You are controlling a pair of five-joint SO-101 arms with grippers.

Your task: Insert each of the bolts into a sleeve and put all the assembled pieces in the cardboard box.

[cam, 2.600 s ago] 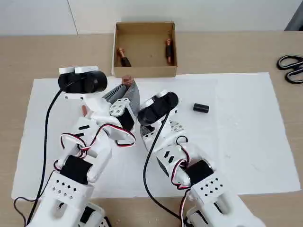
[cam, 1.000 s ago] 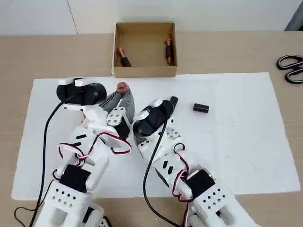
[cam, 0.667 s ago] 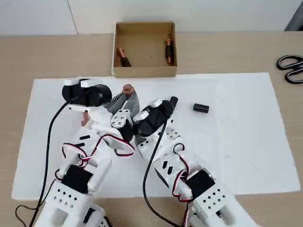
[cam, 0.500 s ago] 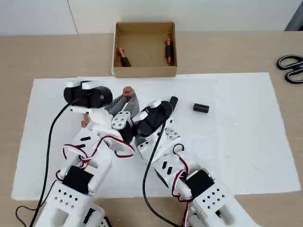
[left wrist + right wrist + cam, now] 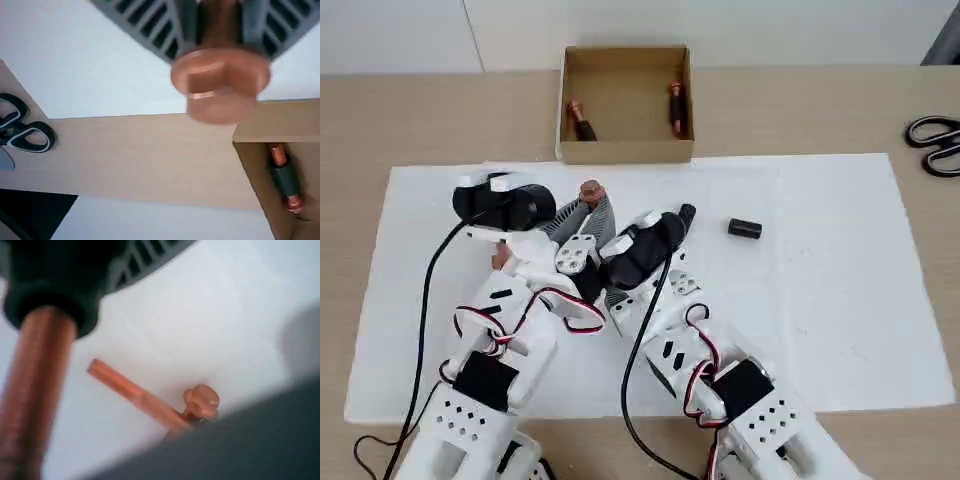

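Left fingers (image 5: 145,22) around bolt (image 5: 220,85); right fingers (image 5: 145,257) around sleeve (image 5: 50,290)

The open cardboard box (image 5: 625,151) holds two assembled pieces, one (image 5: 580,120) by its left wall, one (image 5: 675,108) by its right; a copper bolt (image 5: 220,82) shows its round head just before the box; a copper shank (image 5: 30,390) sticks out of a black sleeve (image 5: 50,295); a loose bolt (image 5: 150,400) lies flat; a spare sleeve (image 5: 744,228) lies on its side.

You see a copper-coloured bolt (image 5: 220,82), a black sleeve (image 5: 47,287), a brown cardboard box (image 5: 620,152), a white sheet (image 5: 840,290) on a light tan bench (image 5: 440,110), and black scissors (image 5: 932,143) at the right edge.
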